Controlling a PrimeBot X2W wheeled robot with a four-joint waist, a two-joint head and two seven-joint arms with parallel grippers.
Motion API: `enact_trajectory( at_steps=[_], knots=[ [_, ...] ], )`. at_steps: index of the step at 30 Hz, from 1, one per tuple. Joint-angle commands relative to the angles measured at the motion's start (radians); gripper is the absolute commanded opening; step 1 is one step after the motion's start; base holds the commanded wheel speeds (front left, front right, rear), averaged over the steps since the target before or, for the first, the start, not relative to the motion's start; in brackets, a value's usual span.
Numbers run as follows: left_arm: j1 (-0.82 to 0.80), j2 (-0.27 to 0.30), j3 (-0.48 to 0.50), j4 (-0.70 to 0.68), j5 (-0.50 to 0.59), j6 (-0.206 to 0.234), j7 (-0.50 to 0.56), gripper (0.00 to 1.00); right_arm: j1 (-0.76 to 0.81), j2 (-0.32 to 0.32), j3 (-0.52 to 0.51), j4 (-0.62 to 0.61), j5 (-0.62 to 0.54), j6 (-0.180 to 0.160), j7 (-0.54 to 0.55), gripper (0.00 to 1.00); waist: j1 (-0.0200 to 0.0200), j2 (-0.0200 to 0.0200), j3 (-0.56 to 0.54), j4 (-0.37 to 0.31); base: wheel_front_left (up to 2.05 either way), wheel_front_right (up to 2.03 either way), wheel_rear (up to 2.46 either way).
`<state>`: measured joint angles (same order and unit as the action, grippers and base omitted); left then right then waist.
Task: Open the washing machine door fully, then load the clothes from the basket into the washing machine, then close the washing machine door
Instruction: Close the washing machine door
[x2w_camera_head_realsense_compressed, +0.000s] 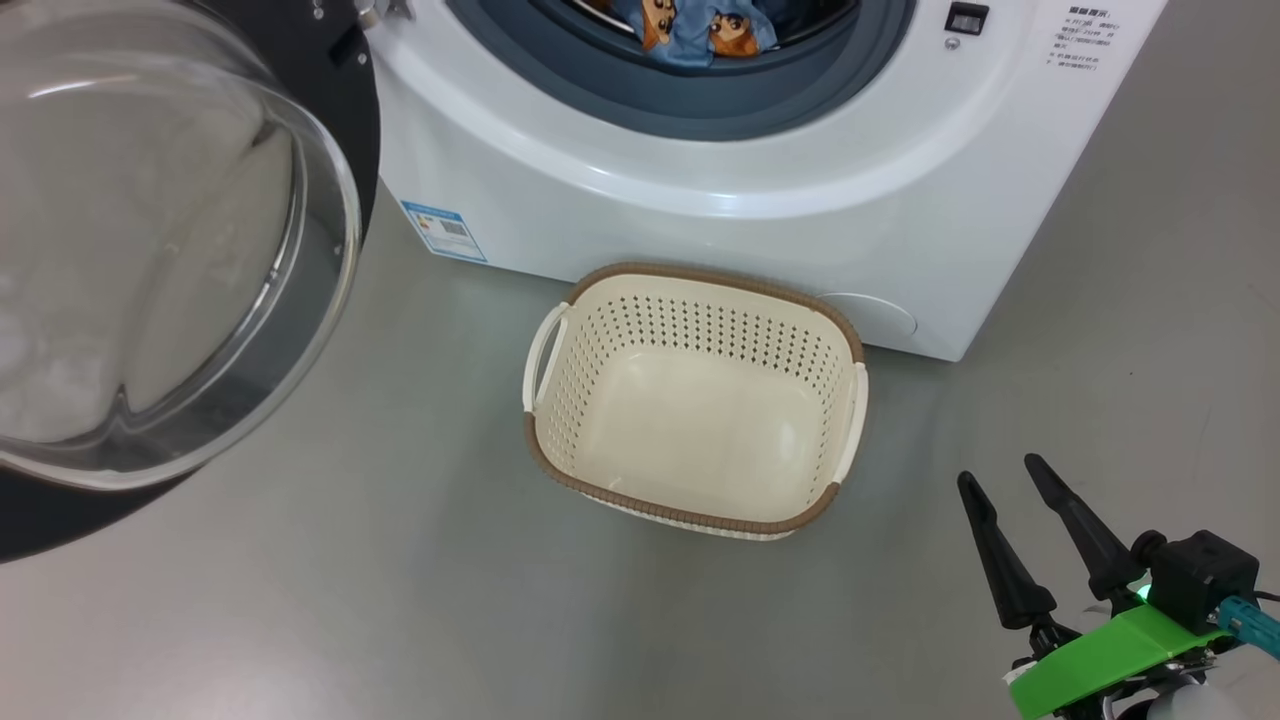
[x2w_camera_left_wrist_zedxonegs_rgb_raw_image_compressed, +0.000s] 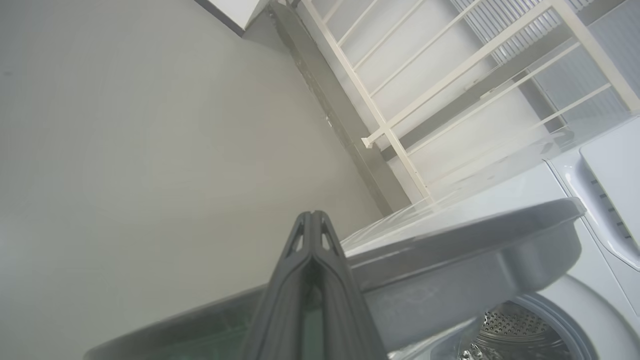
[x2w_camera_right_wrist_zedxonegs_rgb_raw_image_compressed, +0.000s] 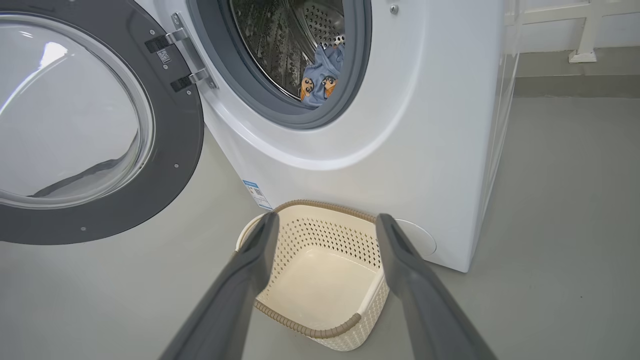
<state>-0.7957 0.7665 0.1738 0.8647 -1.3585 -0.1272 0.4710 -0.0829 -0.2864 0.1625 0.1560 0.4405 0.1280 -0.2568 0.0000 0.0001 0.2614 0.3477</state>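
Head view is cutting off the washer (x2w_camera_head_realsense_compressed: 700, 200) top, so the blue printed clothes (x2w_camera_head_realsense_compressed: 700, 25) are showing only partly, lying in its mouth. Door (x2w_camera_head_realsense_compressed: 345, 90) is hanging wide open, left. Basket (x2w_camera_head_realsense_compressed: 700, 275) is sitting empty against the washer. Right gripper (x2w_camera_head_realsense_compressed: 1000, 472) is spreading its jaws wide, holding nothing. Left gripper (x2w_camera_left_wrist_zedxonegs_rgb_raw_image_compressed: 311, 217) is pressing its jaws together, possibly touching the door's edge.

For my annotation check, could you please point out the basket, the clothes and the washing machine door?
the basket (x2w_camera_head_realsense_compressed: 700, 420), head view, inner floor.
the clothes (x2w_camera_right_wrist_zedxonegs_rgb_raw_image_compressed: 322, 75), right wrist view, blue printed fabric.
the washing machine door (x2w_camera_right_wrist_zedxonegs_rgb_raw_image_compressed: 175, 130), right wrist view, dark rim.
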Motion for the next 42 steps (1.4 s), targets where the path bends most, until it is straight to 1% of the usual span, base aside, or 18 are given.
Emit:
enact_trajectory(
  at_steps=[1, 5, 10, 19, 29, 35, 42],
  knots=[
    [0.018, 0.048, 0.002, -0.044, -0.013, -0.003, 0.043, 0.00, -0.003, 0.000, 0.019, -0.019, -0.006, 0.003, -0.005, 1.00, 0.0000, -0.0001, -0.013, 0.000, 0.00, 0.00, 0.00],
    [0.048, 0.049, -0.025, -0.089, -0.014, -0.003, 0.097, 0.00, 0.008, 0.012, 0.018, -0.015, -0.004, 0.003, -0.005, 1.00, 0.0000, -0.0001, -0.039, 0.000, 0.00, 0.00, 0.00],
    [0.089, 0.055, -0.036, -0.139, -0.035, -0.003, 0.161, 0.00, 0.021, 0.030, 0.024, -0.012, 0.000, 0.003, -0.005, 1.00, 0.0000, -0.0001, -0.076, -0.007, 0.00, 0.00, 0.00],
    [0.154, 0.068, -0.056, -0.252, -0.077, -0.003, 0.267, 0.00, 0.041, 0.037, 0.022, -0.013, 0.006, 0.003, -0.005, 1.00, 0.0000, -0.0001, -0.110, -0.015, 0.00, 0.00, 0.00],
    [0.258, 0.068, -0.066, -0.441, -0.160, -0.003, 0.381, 0.00, 0.063, 0.051, 0.012, -0.016, 0.007, 0.003, -0.005, 1.00, 0.0000, -0.0001, -0.140, -0.033, 0.00, 0.00, 0.00],
    [0.311, 0.062, -0.063, -0.562, -0.197, -0.003, 0.416, 0.00, 0.071, 0.056, 0.000, -0.018, 0.006, 0.003, -0.005, 1.00, 0.0000, -0.0001, -0.147, -0.052, 0.00, 0.00, 0.00],
    [0.344, 0.040, -0.091, -0.711, -0.222, -0.003, 0.461, 0.00, 0.073, 0.062, -0.009, -0.020, 0.004, 0.003, -0.005, 1.00, 0.0000, -0.0001, -0.152, -0.093, 0.00, 0.00, 0.00]
  ],
)
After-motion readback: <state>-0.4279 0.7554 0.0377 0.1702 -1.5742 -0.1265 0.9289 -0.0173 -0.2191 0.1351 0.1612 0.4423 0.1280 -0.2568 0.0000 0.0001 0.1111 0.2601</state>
